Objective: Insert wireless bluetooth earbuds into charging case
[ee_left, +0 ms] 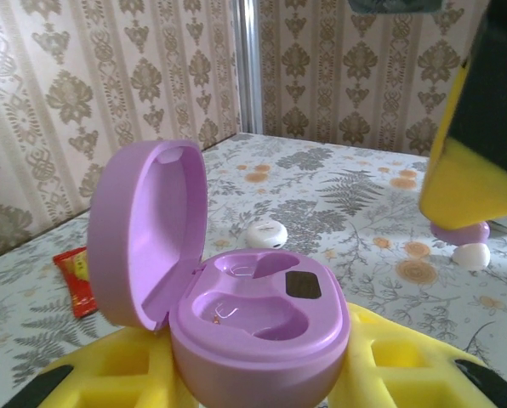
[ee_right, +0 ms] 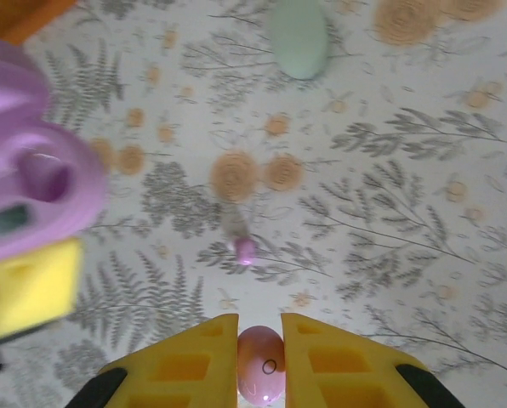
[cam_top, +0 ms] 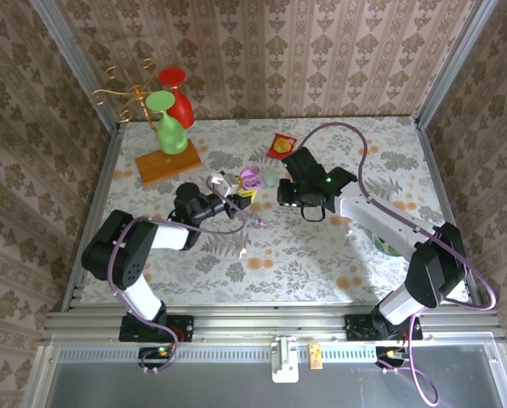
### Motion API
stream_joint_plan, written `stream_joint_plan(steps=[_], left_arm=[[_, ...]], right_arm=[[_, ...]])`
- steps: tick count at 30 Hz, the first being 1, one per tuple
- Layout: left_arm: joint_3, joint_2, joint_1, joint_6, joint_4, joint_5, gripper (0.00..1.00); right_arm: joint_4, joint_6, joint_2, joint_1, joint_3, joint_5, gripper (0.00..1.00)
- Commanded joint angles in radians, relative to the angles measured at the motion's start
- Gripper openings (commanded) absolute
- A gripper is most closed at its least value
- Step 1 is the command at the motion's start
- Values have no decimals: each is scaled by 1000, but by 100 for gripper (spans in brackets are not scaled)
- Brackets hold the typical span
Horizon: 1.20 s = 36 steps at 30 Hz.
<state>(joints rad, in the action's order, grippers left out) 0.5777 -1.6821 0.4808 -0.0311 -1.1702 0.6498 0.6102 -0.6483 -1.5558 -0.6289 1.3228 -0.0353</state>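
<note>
My left gripper (ee_left: 258,387) is shut on the lilac charging case (ee_left: 262,327), gripping its base between yellow fingers. The lid (ee_left: 147,229) stands open and both sockets are empty. From above, this case (cam_top: 252,177) sits at the table's middle, at the left gripper (cam_top: 236,189). My right gripper (ee_right: 259,340) is shut on a lilac-pink earbud (ee_right: 260,365) and hovers right of the case (ee_right: 32,183). A second small lilac earbud (ee_right: 245,249) lies on the table below. The held earbud's whitish tip shows near the right gripper's yellow finger (ee_left: 475,144).
A closed pale green case (ee_right: 298,38) lies beyond the lilac one, and a red-and-yellow packet (cam_top: 281,146) further back. Green (cam_top: 170,127) and red (cam_top: 179,98) vases, a gold wire stand (cam_top: 126,89) and a wooden board (cam_top: 167,163) occupy the back left.
</note>
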Motion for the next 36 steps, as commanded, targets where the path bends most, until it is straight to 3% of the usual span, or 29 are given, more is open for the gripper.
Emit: stream_joint_plan(steps=[1, 17, 36], left_arm=[[30, -14, 16, -19, -19, 1, 24], [30, -7, 36, 1, -25, 0, 24], [54, -21, 47, 35, -47, 19, 24]], right_arm=[[-39, 29, 28, -18, 59, 55, 17], [-11, 98, -66, -45, 228, 55, 17], [-35, 115, -161, -46, 271, 55, 16]])
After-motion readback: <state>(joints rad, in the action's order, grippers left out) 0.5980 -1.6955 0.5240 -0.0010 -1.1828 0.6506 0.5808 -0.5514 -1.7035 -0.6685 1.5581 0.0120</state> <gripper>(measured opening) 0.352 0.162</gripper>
